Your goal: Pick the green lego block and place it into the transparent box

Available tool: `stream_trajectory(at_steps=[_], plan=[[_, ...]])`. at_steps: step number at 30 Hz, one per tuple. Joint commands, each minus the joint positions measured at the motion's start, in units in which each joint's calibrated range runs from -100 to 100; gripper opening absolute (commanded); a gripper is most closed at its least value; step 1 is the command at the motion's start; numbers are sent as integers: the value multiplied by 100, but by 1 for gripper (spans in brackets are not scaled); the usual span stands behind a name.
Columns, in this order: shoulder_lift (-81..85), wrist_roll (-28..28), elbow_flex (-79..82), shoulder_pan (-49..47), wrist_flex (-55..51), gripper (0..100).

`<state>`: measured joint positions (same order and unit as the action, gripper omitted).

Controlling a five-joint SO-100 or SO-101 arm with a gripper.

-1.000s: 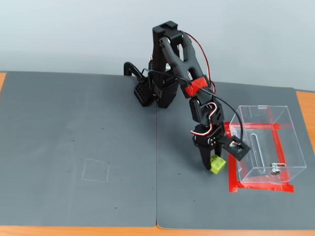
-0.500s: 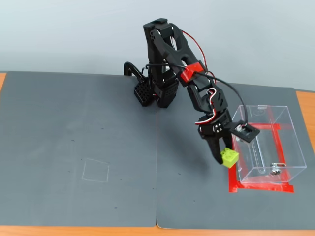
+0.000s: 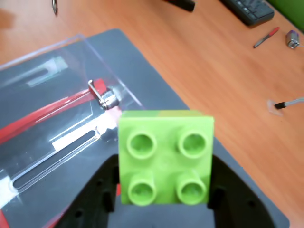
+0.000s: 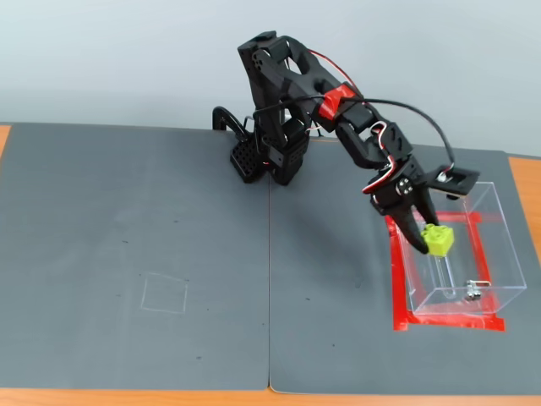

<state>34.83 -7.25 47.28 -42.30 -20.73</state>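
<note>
The green lego block (image 3: 165, 158) is a lime-green brick with four studs, held between the black fingers of my gripper (image 3: 164, 190), filling the lower middle of the wrist view. In the fixed view my gripper (image 4: 425, 241) holds the block (image 4: 438, 239) in the air at the left wall of the transparent box (image 4: 494, 288), near its open top. The box stands at the right on the grey mat, inside a red tape outline. Its clear wall (image 3: 57, 109) and the small metal fitting (image 3: 105, 97) at its bottom show in the wrist view.
Two grey mats (image 4: 135, 254) cover the wooden table. A faint square outline (image 4: 165, 293) is drawn on the left mat. The arm's base (image 4: 270, 152) stands at the back middle. In the wrist view a keyboard (image 3: 249, 9), a red pen (image 3: 266, 38) and small items lie on the wood.
</note>
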Motion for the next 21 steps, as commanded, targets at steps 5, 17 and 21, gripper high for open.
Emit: stream_trajectory(at_steps=[5, 17, 21], plan=[[234, -7, -979, -56, -10, 17], [-37, -17, -1214, -787, -2, 17], [-402, -1, -1259, -988, -2, 17]])
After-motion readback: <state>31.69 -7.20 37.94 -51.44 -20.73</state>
